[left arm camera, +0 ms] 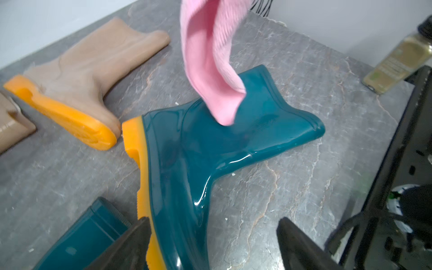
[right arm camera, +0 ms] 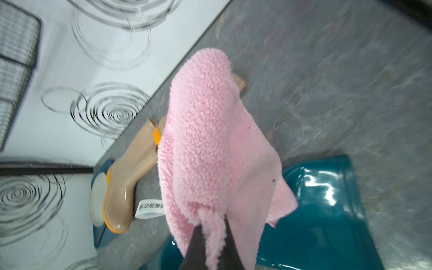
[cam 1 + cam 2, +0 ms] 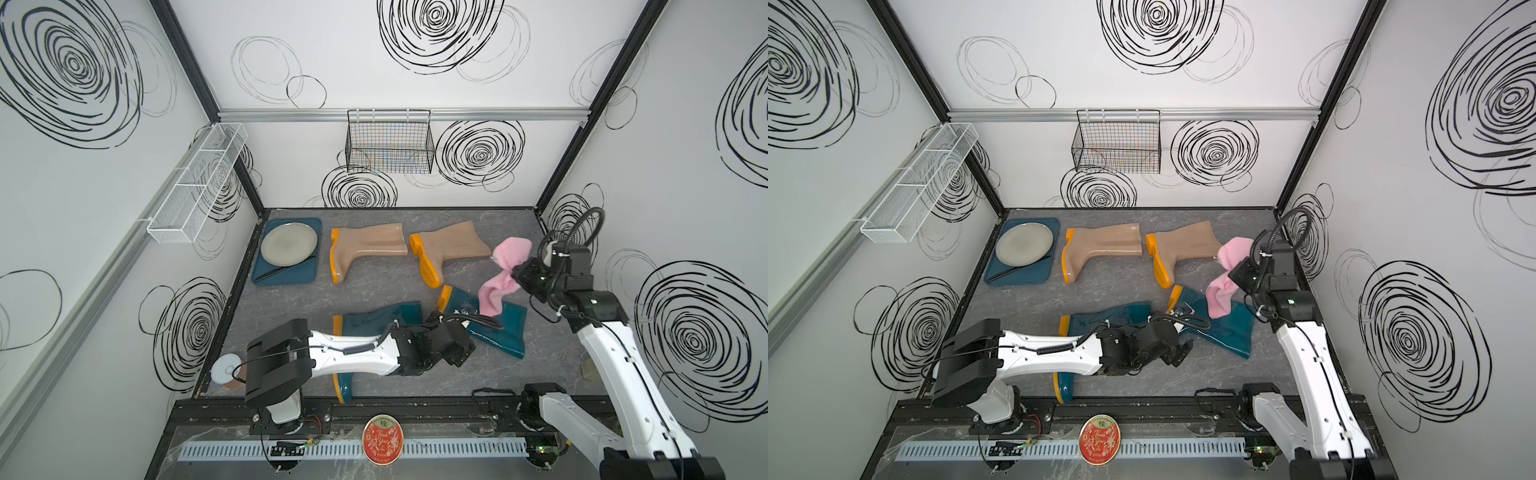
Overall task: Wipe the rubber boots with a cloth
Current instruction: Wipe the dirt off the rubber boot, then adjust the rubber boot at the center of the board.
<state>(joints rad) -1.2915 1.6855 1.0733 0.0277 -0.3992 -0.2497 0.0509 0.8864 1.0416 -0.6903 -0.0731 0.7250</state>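
Two beige rubber boots (image 3: 365, 245) (image 3: 453, 245) lie at the back of the table. Two teal boots lie nearer the front, one (image 3: 374, 320) partly under my left arm and one (image 3: 494, 328) to its right. My right gripper (image 2: 211, 226) is shut on the pink cloth (image 2: 205, 140). The cloth (image 3: 498, 286) hangs down, and its lower end reaches the right teal boot's shaft (image 1: 210, 145). My left gripper (image 1: 214, 221) stands open at that boot's foot end, its fingers either side of the foot and apart from it.
A blue tray (image 3: 291, 276) with a grey plate (image 3: 286, 245) sits at the back left. A black wire basket (image 3: 388, 141) and a white mesh shelf (image 3: 199, 183) hang on the walls. A spice bottle (image 1: 397, 60) stands near the right edge, and a red tin (image 3: 383, 442) is at the front.
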